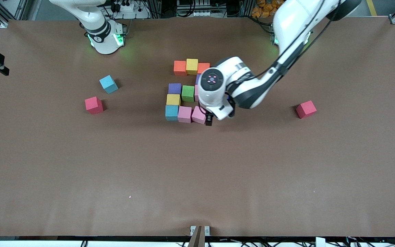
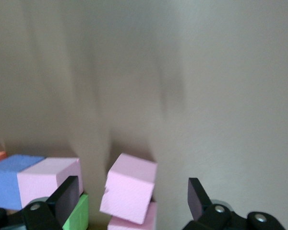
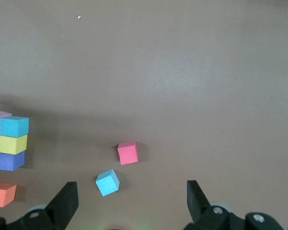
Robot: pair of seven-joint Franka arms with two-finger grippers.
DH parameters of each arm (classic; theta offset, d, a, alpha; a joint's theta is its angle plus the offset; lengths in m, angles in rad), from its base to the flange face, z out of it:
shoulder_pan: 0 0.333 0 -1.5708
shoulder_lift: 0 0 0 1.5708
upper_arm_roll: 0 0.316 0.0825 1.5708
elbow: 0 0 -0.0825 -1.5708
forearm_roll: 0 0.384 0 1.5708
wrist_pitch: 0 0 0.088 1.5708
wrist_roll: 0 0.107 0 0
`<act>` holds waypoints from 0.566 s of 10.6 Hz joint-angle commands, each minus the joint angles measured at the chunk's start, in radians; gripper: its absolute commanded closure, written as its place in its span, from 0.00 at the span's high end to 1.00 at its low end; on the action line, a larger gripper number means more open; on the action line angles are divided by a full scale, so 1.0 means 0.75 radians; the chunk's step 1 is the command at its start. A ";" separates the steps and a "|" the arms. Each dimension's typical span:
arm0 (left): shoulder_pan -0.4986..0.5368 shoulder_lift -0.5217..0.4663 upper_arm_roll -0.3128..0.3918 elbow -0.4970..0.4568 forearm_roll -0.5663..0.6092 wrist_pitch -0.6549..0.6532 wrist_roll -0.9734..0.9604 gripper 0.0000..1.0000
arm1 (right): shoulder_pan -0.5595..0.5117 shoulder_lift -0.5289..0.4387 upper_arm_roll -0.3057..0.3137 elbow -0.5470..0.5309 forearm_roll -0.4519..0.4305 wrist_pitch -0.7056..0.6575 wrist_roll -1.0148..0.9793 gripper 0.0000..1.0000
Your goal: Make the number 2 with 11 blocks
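Coloured blocks lie in rows at mid-table: orange [image 1: 180, 67], yellow [image 1: 192, 66], orange [image 1: 203, 67]; purple [image 1: 175, 88], green [image 1: 188, 93]; yellow [image 1: 173, 99]; light blue [image 1: 171, 112], pink [image 1: 184, 114], pink [image 1: 199, 115]. The left arm hides part of a purple block [image 1: 198, 79] and another pink one. My left gripper [image 1: 208, 120] is low over the end pink block [image 2: 129, 188], open, fingers apart from it on both sides; that block sits slightly turned. My right gripper [image 3: 129, 201] is open and empty, high up near its base, waiting.
A loose light blue cube [image 1: 108, 84] and a red cube [image 1: 94, 105] lie toward the right arm's end; both show in the right wrist view [image 3: 107, 182]. Another red cube [image 1: 306, 109] lies toward the left arm's end.
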 commanded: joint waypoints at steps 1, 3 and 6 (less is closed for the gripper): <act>0.136 -0.097 -0.025 -0.023 -0.025 -0.062 0.167 1.00 | -0.014 -0.004 0.010 0.019 -0.007 -0.016 0.000 1.00; 0.213 -0.148 -0.021 -0.021 -0.004 -0.082 0.286 1.00 | -0.014 -0.008 0.012 0.019 -0.003 -0.018 0.000 1.00; 0.356 -0.211 -0.025 -0.017 -0.006 -0.154 0.594 1.00 | -0.014 -0.008 0.012 0.019 -0.003 -0.018 0.000 1.00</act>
